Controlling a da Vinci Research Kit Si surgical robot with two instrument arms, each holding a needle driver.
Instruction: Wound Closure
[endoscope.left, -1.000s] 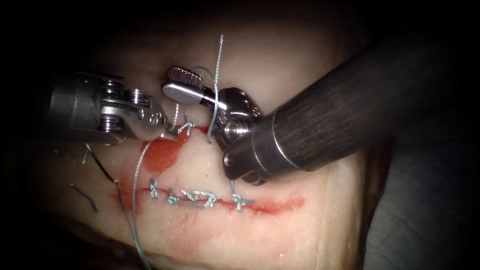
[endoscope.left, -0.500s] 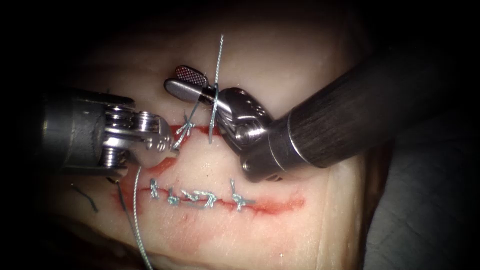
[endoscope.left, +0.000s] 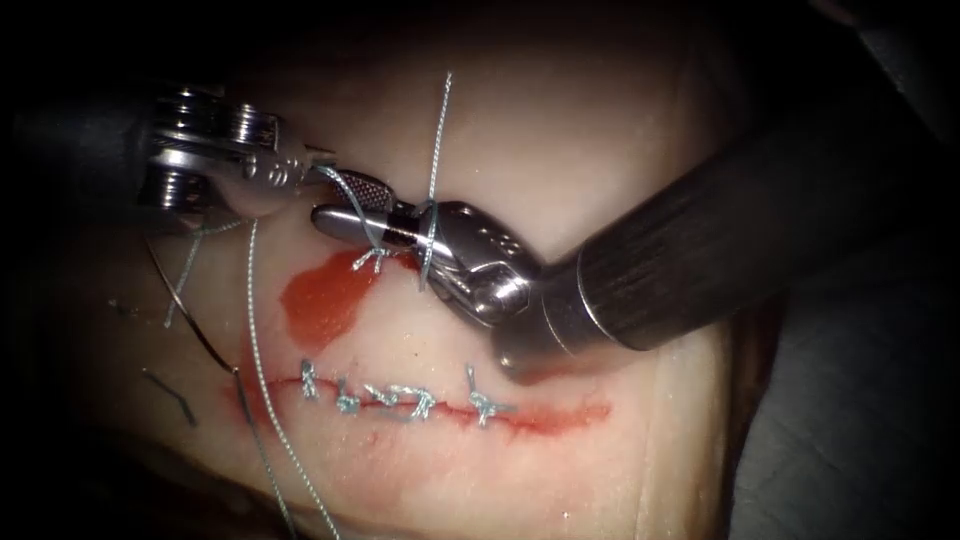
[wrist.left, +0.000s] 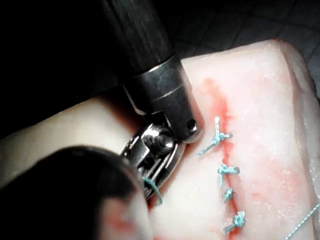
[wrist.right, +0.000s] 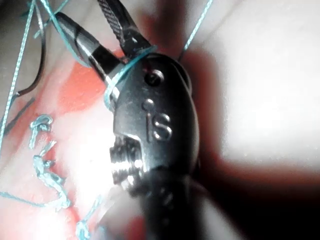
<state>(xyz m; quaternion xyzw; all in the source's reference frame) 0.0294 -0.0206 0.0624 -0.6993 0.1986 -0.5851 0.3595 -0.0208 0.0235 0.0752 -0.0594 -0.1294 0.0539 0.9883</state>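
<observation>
My left tool (endoscope.left: 305, 168) is at the upper left, shut on the teal thread (endoscope.left: 345, 188) just beyond the upper cut's stitch (endoscope.left: 370, 260). My right tool (endoscope.left: 335, 200) comes in from the right with its jaws open over that stitch. A loop of thread (endoscope.left: 428, 228) is wound around the base of its jaws, also seen as the loop (wrist.right: 122, 70) on the right tool (wrist.right: 80, 12). The right jaws hold nothing. A thin dark curved needle (endoscope.left: 195, 320) lies free on the tissue left of the cuts, not in the tissue.
The lower cut (endoscope.left: 540, 412) carries several knotted stitches (endoscope.left: 400, 398), and the stitches (wrist.left: 227, 170) show beside the right tool's wrist (wrist.left: 157, 145). Red fluid (endoscope.left: 325, 295) pools below the upper stitch. A long thread tail (endoscope.left: 265, 400) runs toward the front edge. Cut thread ends (endoscope.left: 175, 398) lie left.
My left tool has moved up and to the left from beside the upper stitch, drawing the thread with it and uncovering the red fluid. The right tool's open jaws dropped slightly lower.
</observation>
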